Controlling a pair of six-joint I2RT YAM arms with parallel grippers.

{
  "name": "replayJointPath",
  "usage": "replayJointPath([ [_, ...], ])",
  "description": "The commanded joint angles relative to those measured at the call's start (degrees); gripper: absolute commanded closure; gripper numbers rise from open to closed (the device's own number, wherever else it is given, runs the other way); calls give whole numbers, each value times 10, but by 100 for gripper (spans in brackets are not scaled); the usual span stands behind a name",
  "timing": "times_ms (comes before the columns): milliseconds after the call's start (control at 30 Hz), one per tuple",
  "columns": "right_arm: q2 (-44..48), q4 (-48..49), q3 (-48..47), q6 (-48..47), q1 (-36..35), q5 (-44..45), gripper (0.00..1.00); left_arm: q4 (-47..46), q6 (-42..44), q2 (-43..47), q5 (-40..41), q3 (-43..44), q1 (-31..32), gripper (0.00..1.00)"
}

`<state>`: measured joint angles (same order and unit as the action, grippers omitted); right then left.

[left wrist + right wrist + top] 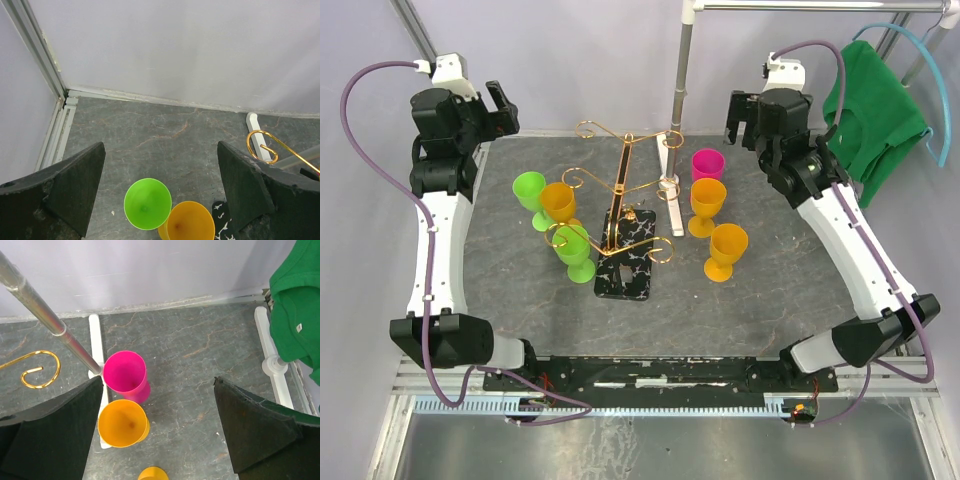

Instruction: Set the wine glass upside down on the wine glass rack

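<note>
Top external view: both arms rise from their near bases along either side. Between them stands the gold, scroll-armed wine glass rack (623,200) on its black marbled base, upright wine glasses (728,245) flanking it. Beyond, the left gripper (498,103) and right gripper (738,112) hover, jaws wide apart, empty.
</note>
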<state>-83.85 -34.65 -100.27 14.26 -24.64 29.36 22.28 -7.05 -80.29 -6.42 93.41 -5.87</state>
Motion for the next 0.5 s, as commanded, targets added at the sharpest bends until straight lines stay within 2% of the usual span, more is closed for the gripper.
replayJointPath([
  [0,44,98,49,-78,-2,-36,0,-12,18,19,-7,2,1,1],
  [100,75,136,107,-159,-3,-122,0,-12,17,19,-9,3,1,1],
  [167,81,135,113,-149,-3,-123,0,-11,17,21,-9,4,1,1],
  [367,28,17,31,-137,-2,-96,0,12,10,11,3,28,0,1],
  [467,-8,-38,-17,-135,2,-92,0,69,-2,-23,17,77,0,1],
])
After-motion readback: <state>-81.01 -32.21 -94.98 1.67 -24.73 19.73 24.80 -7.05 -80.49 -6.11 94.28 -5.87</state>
